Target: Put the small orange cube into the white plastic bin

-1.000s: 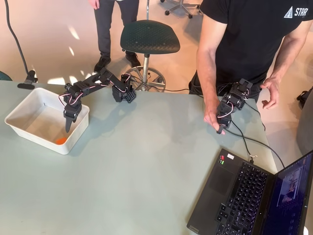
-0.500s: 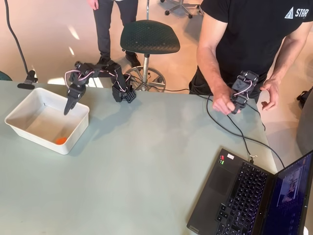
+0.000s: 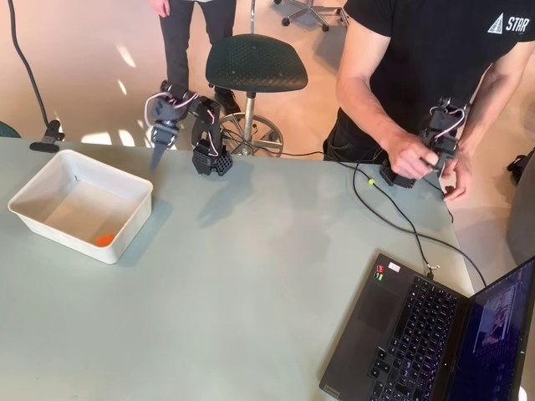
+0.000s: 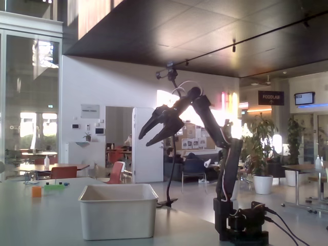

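Orange is showing at the bottom of the shallow white plastic bin (image 3: pixel 50 188), where the small orange cube (image 3: pixel 104 240) is lying on the floor against the near wall, close to the corner nearest the middle of the pale grey-green bench (image 3: pixel 251 292) in the overhead view. The bin is sitting near the left edge of the bench in that view; in the fixed view the bin (image 4: pixel 119 210) is showing only its outer wall and flared rim, so the cube inside is hidden there. The black two-finger claw (image 4: pixel 147 134) is hanging high in the air, above and to the right of the bin in the fixed view, with its fingers spread apart and nothing between them. In the overhead view the claw (image 3: pixel 155 159) is pointing down over the far edge of the bench, just beyond the bin's far right corner and apart from it. The black arm is bending back to its base (image 3: pixel 211 159), which is standing at the far edge of the bench. A black laptop (image 3: pixel 435 334) is lying open at the near right corner. A black stool (image 3: pixel 256 63) is standing on the floor behind the bench
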### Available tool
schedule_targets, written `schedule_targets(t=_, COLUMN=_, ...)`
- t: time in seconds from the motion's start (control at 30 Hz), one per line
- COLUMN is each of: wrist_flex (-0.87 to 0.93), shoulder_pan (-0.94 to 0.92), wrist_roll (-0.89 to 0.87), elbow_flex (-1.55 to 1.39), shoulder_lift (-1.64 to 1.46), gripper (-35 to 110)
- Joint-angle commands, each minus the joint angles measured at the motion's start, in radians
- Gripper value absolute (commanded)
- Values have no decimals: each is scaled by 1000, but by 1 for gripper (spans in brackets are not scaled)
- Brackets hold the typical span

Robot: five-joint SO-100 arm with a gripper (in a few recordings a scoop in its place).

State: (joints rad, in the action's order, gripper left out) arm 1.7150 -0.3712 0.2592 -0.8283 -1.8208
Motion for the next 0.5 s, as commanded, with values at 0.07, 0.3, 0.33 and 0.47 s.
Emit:
schedule_targets(t=0.07, wrist_flex=3, shoulder_pan=14, wrist_roll=-32, elbow_flex=-91, shoulder_lift=-100, gripper=5)
schedule_targets(t=0.3, wrist_flex=0, shoulder_pan=74, wrist_roll=-32, elbow_flex=-480, shoulder_lift=-348, gripper=2)
schedule_targets(t=0.33, wrist_flex=0, shoulder_pan=87, wrist_roll=-32, elbow_flex=-546, shoulder_lift=-385, gripper=2)
schedule_targets(t=0.47, wrist_flex=-2, shoulder_pan=130, wrist_roll=-31, elbow_flex=-798, shoulder_lift=-523, gripper=1)
